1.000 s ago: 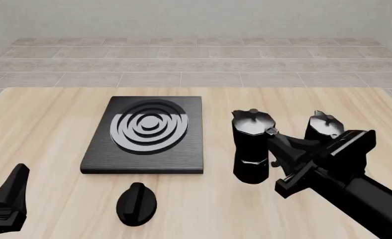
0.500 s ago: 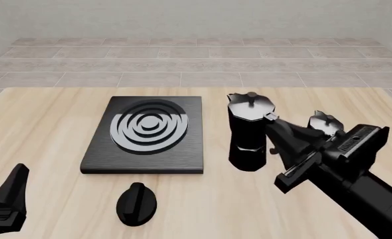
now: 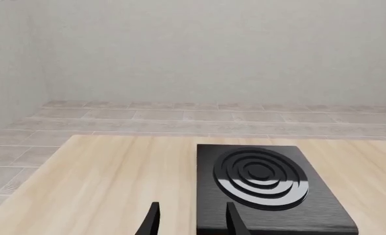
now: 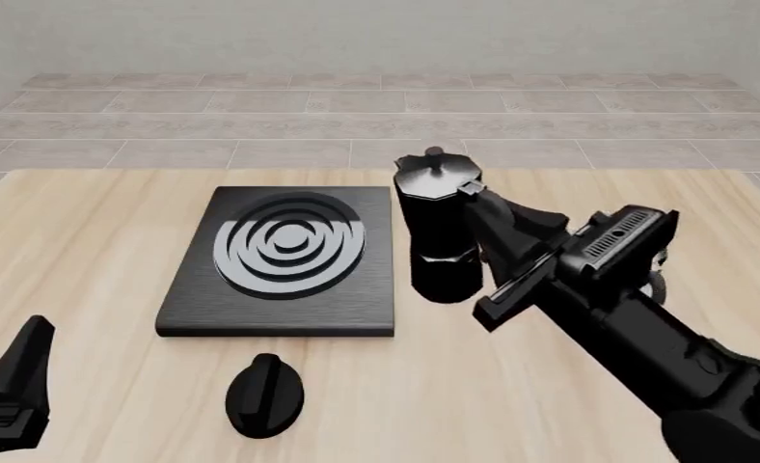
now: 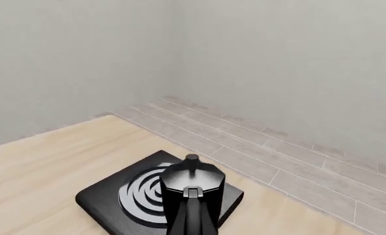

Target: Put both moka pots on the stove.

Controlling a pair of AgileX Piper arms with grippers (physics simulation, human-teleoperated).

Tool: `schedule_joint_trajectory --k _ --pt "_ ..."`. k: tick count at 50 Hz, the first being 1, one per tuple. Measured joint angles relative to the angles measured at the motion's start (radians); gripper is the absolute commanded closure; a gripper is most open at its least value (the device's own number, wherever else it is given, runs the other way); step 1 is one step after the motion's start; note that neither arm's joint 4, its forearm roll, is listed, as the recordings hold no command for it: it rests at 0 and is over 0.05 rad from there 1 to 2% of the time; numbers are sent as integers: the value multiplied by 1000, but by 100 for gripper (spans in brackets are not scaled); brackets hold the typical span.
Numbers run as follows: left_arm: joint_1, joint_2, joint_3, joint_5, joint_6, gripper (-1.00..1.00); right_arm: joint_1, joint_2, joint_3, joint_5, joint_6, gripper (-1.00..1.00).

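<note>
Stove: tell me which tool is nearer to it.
Right. The right tool, holding a moka pot by its handle, sits beside the stove; the left tool waits at the table's near-left corner.

Front view: fixed, above and behind the arms, facing forward and down over the table (image 4: pixel 84 222). Left wrist view: low, near the tabletop, facing the far wall. Right wrist view: higher, looking across the table toward the far wall. All three share the stove (image 4: pixel 284 260) (image 3: pixel 265 186) (image 5: pixel 140 196).
</note>
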Motion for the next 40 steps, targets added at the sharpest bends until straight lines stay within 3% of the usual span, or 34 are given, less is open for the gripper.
schedule_joint_trajectory --k 15,40 --pt "-6 -1 2 -5 -2 -100 19 148 -86 -116 -6 100" --pt "-20 -1 3 -9 -6 -100 51 381 -258 -228 18 100"
